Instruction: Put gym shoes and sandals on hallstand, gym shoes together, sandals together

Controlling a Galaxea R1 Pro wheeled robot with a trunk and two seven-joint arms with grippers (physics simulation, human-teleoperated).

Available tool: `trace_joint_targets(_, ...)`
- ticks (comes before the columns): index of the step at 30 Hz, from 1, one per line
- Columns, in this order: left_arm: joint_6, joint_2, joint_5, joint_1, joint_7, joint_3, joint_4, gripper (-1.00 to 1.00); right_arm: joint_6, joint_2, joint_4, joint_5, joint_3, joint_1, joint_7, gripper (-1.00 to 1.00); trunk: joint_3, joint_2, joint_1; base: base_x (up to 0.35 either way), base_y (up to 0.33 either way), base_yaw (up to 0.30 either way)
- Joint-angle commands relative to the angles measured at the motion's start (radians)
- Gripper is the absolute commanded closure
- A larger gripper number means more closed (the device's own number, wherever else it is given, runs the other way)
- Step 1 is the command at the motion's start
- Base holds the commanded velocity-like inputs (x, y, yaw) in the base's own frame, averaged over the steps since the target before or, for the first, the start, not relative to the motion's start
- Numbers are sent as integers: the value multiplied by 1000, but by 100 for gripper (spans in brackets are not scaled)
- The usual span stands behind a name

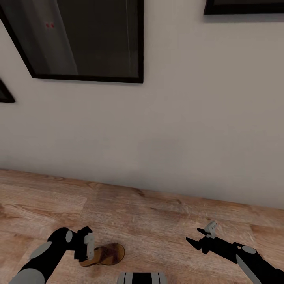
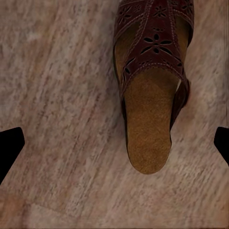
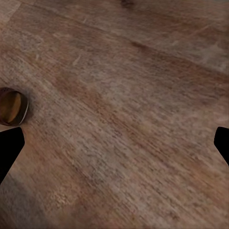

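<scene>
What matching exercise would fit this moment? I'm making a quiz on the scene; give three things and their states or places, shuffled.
Things:
1. sandal
2. left gripper
3. right gripper
4. black-framed picture

States or places:
A. hangs on the off-white wall
B. open above bare wood floor, holding nothing
C. lies flat on the corridor floor
D. open right beside the sandal, not gripping it

Pairs: 1-C, 2-D, 3-B, 4-A
</scene>
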Motion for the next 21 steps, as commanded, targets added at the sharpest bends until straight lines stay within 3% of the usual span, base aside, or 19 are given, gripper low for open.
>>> trace_joint_targets(1, -8, -2, -13, 0, -7, -2, -4, -100, -5, -1, 1, -6, 6, -1, -1, -100, -1, 0, 0, 0, 0, 0)
trace_joint_targets(9, -9, -10, -23, 0, -44, -1, -12, -100, -5, -1, 1, -8, 6, -1, -1, -100, -7, 0, 0, 0, 0, 0)
trace_joint_targets(21, -13, -7, -24, -1, -46, 0, -14, -100, -6, -1, 1, -8, 6, -1, -1, -100, -72, -3, 5, 0, 0, 0)
